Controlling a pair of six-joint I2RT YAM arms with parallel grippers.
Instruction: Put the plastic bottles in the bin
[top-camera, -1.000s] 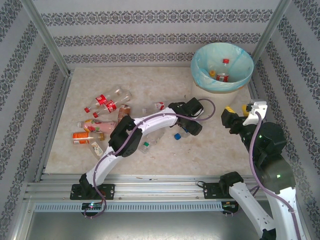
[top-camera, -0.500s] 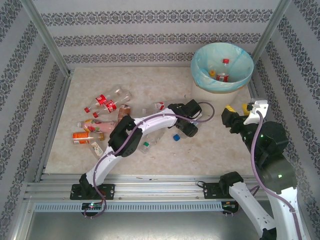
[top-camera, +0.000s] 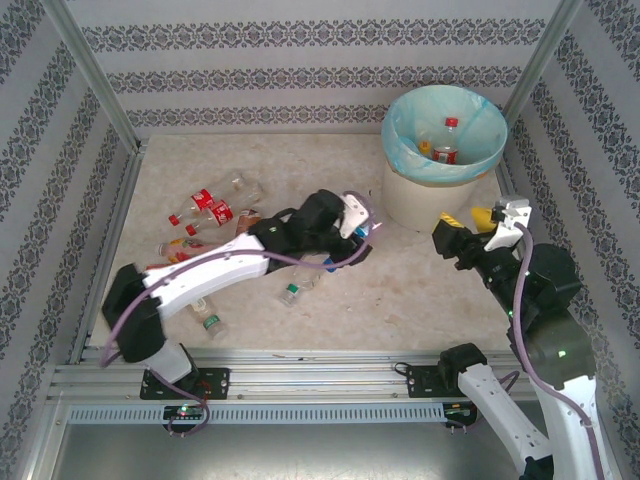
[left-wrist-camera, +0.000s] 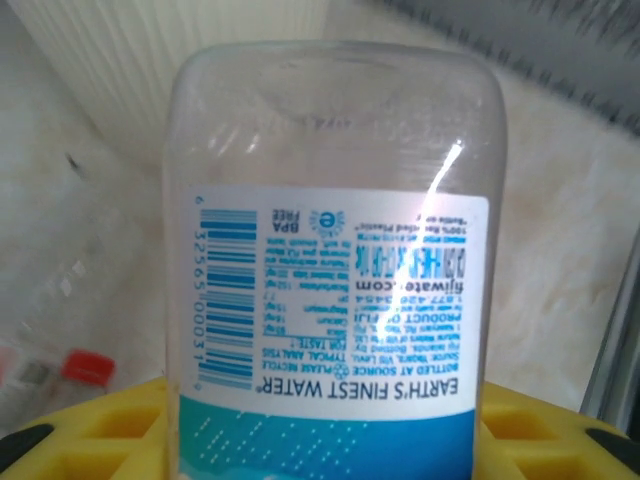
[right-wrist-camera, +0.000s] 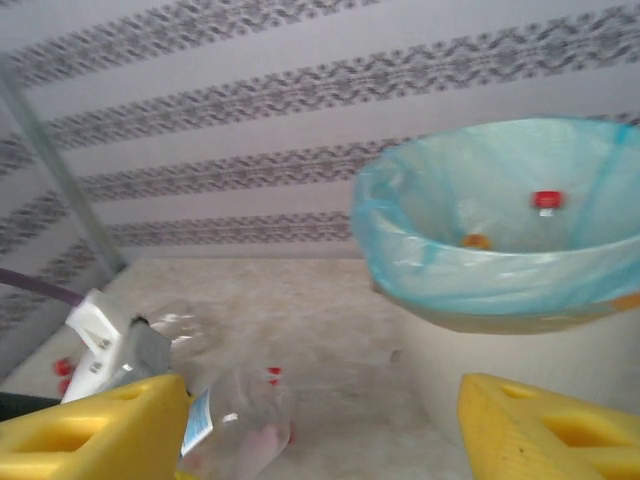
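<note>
Since a second ago the left arm has drawn back from the middle of the table (top-camera: 420, 300), its elbow swung out to the left, and the left gripper (left-wrist-camera: 330, 445) has closed in from wide to narrow. It now grips a clear Fiji water bottle (left-wrist-camera: 330, 250) between its yellow pads (left-wrist-camera: 110, 430), base pointing away from the wrist. Judged from this, the pick is made and passing the bottle to the right gripper is next; the bin stands at the far right corner, well apart from the held bottle, with a red-capped bottle (top-camera: 447, 140) already lying inside. The right gripper (right-wrist-camera: 322, 430) waits near the bin's base, jaws standing wide, slightly wider than a second ago, holding nothing. Several bottles (top-camera: 212, 207) remain on the left of the table, and a green-capped bottle (top-camera: 296, 288) lies nearer the arms.
</note>
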